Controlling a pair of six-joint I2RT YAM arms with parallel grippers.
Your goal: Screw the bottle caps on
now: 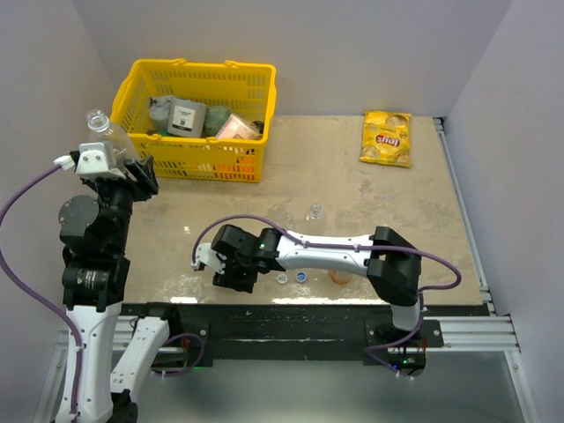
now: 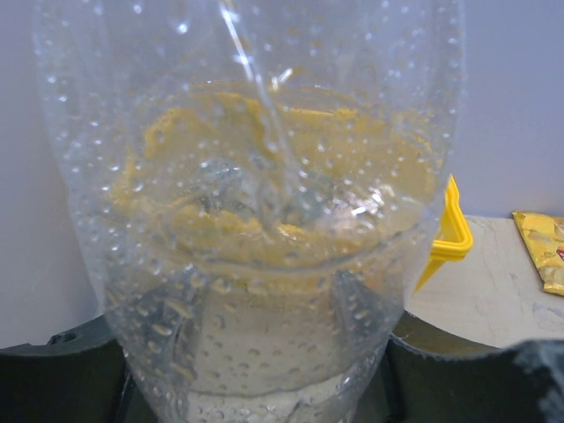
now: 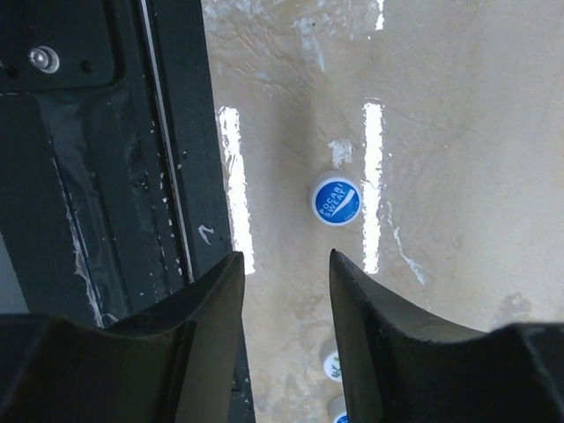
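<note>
1. I'm seeing a blue cap (image 3: 336,198) lying on the table (image 3: 458,106), just ahead of the right gripper (image 3: 286,304); its jaws are standing slightly apart, empty.
2. Left gripper (image 2: 260,388) is clamping a clear bottle (image 2: 264,176), raised beside the yellow basket (image 1: 198,163).

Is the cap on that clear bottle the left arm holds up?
Off. The clear bottle has a bare open mouth; a blue cap lies on the table.

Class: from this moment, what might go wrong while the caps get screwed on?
The small round blue plastic cap lies ahead of the open right jaws, close to the beige table edge; a nudge might push it off. The droplet-covered clear plastic bottle in the left jaws may slip when twisted.
</note>
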